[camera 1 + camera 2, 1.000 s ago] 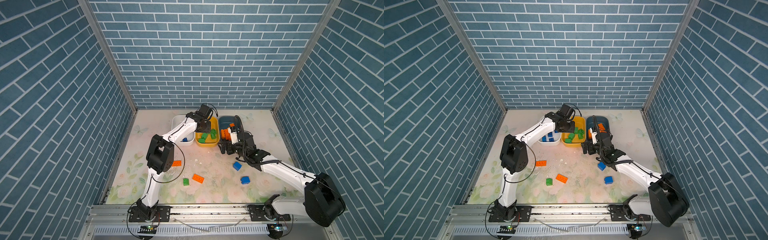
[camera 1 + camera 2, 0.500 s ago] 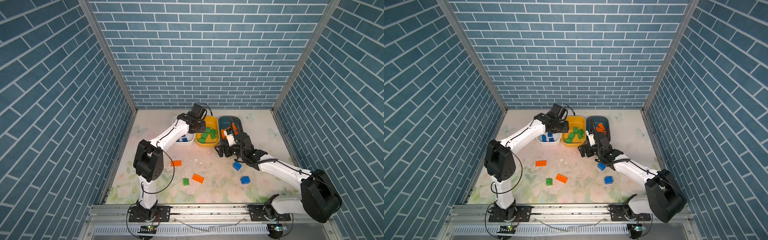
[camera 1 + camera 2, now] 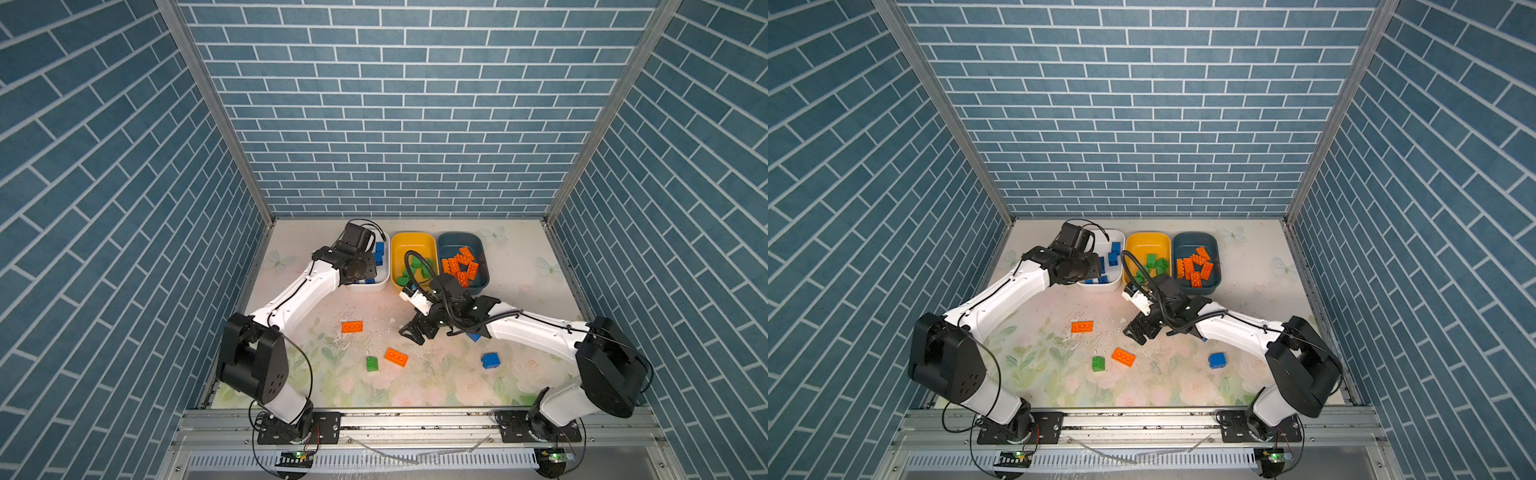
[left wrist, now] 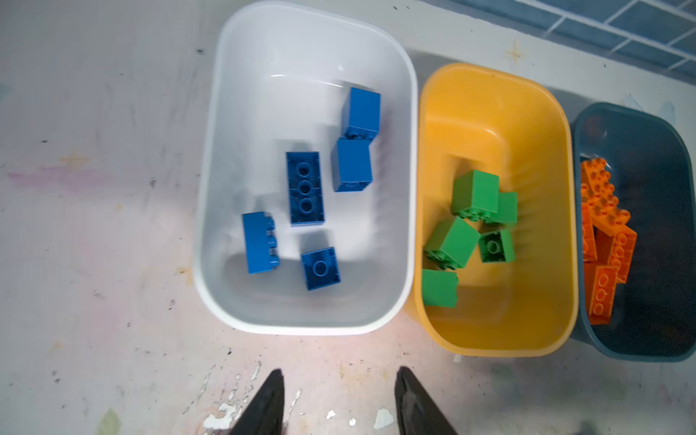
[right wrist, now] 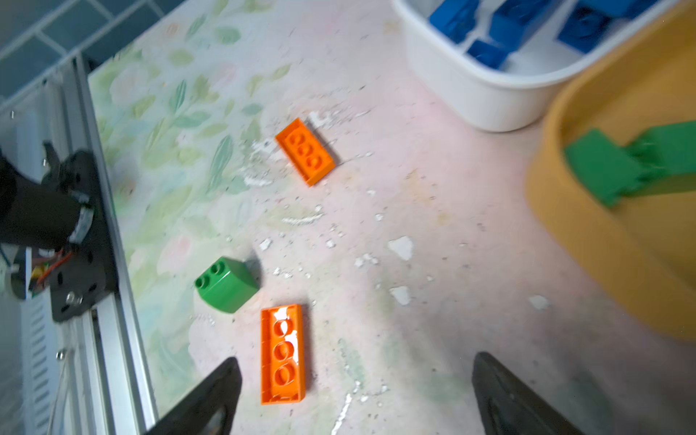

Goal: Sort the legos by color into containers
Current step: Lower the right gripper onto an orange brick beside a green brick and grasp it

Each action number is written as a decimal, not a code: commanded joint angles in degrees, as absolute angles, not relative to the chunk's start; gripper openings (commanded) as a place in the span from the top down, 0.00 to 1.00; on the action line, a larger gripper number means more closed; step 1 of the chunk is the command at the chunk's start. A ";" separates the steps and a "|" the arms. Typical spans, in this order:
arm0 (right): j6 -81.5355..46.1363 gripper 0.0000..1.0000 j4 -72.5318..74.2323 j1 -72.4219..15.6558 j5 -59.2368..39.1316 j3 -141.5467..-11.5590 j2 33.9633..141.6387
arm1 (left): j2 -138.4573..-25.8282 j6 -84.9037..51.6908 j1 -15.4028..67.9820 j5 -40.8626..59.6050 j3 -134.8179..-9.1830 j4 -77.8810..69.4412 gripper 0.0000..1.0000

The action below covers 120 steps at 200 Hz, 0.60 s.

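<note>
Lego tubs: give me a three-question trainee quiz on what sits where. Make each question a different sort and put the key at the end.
1. True or false: the white plastic tub holds only blue studded bricks.
2. Which colour of brick does the dark teal plastic tub hold? A green, B orange, C blue.
3. Fill in: ___ flat orange bricks lie loose on the floral table.
Key: 1 true; 2 B; 3 two.

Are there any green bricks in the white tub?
No, the white tub holds only blue bricks; the green ones sit in the yellow tub.
</note>
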State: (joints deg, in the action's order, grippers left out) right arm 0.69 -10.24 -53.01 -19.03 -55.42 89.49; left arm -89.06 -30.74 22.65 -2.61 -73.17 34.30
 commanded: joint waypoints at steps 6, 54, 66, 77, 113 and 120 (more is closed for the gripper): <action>12.11 0.15 -25.84 -58.38 -21.17 -62.49 95.84 | -84.74 -32.56 19.64 -4.25 -68.76 33.11 0.50; 15.92 0.16 -36.43 -66.33 -12.76 -71.72 105.93 | -79.32 -33.14 16.83 -4.88 -63.59 32.94 0.48; 14.70 0.17 -35.95 -67.21 -8.13 -72.78 107.48 | -78.56 -33.14 16.79 -4.82 -62.58 32.92 0.48; 13.64 0.17 -35.60 -67.65 -5.40 -73.57 108.62 | -77.93 -33.13 16.79 -4.83 -61.75 33.05 0.48; 13.33 0.23 -36.67 -69.03 2.78 -75.78 111.96 | -76.06 -33.22 16.48 -5.61 -59.30 33.27 0.48; 13.28 0.24 -37.35 -69.14 3.35 -76.31 112.59 | -75.87 -33.22 16.37 -5.70 -59.03 33.31 0.48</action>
State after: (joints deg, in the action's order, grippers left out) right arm 11.86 -33.10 -68.47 -3.86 -73.36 109.75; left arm -77.36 -32.82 17.08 -4.29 -60.29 33.12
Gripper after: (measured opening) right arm 0.771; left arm 0.519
